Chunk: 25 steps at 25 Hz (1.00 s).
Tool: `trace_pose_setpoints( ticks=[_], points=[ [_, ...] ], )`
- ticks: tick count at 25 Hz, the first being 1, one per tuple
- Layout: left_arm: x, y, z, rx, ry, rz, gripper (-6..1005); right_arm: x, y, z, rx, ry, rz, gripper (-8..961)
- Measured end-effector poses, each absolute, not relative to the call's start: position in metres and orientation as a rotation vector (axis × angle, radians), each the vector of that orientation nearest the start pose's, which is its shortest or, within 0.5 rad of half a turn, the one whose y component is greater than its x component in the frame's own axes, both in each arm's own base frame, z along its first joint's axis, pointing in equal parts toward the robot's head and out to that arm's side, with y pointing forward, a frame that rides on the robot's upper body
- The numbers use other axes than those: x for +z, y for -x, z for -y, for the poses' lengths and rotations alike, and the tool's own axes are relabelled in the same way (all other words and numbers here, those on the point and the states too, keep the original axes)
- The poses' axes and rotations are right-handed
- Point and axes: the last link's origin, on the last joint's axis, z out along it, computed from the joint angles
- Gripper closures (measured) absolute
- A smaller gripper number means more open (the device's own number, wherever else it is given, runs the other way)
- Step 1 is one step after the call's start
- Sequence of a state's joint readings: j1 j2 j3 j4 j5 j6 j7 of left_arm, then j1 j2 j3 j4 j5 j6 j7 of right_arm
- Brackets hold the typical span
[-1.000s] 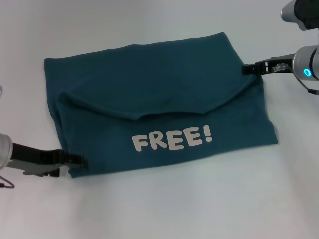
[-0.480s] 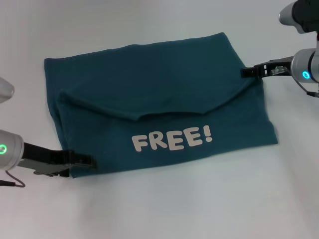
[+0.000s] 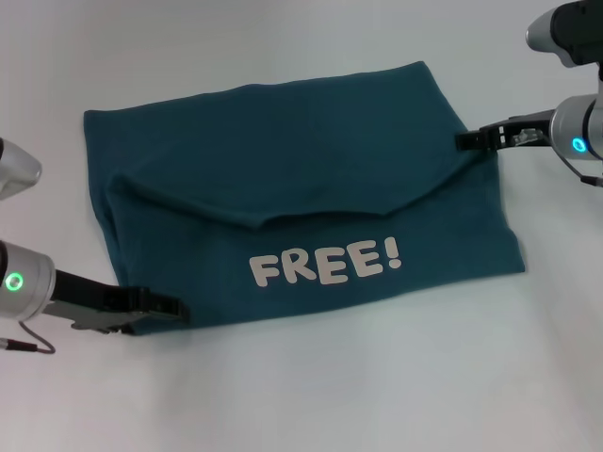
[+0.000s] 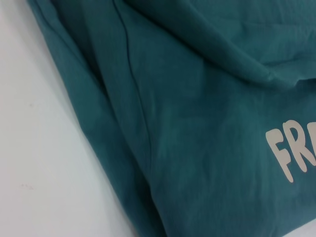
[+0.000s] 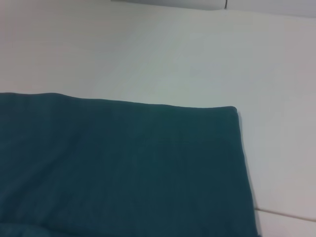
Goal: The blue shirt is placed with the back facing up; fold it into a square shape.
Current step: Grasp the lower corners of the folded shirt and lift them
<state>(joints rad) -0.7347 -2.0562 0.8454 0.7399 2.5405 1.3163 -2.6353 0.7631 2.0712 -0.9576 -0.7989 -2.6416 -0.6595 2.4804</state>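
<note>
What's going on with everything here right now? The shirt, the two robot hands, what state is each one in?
blue shirt: lying flat on the white table, partly folded, a flap turned over, "FREE!" lettering facing up.
left hand: low at the shirt's near left corner, touching its edge; grip cannot be made out.
right hand: at the shirt's far right edge, tip above the fabric; grip cannot be made out.

A white table [image 3: 311,395] lay under the left claw [image 3: 174,307] and the right claw [image 3: 464,140], and spread out all around them. It looked plain and smooth (one thin line [image 5: 286,213] ran across it).
</note>
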Motion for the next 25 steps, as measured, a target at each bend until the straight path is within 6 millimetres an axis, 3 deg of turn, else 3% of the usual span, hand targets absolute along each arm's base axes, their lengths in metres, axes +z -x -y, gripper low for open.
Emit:
trace_pose_setpoints(
  ticks=[6, 9, 14, 25],
  points=[
    [-0.005, 0.26, -0.392, -0.008, 2.181, 1.737, 87, 0.044, -0.248, -0.47, 0.077, 1.931, -0.986, 30],
    [-0.011, 0.256, -0.393, 0.018, 2.203, 1.71, 273, 0.046, -0.248, -0.469, 0.083, 1.924, -0.982, 31],
    [-0.019, 0.249, -0.394, 0.056, 2.233, 1.679, 501, 0.047, -0.247, -0.467, 0.091, 1.92, -0.976, 34],
    [-0.021, 0.244, -0.397, 0.043, 2.252, 1.654, 748, 0.045, -0.247, -0.464, 0.081, 1.943, -1.004, 35]
  ],
)
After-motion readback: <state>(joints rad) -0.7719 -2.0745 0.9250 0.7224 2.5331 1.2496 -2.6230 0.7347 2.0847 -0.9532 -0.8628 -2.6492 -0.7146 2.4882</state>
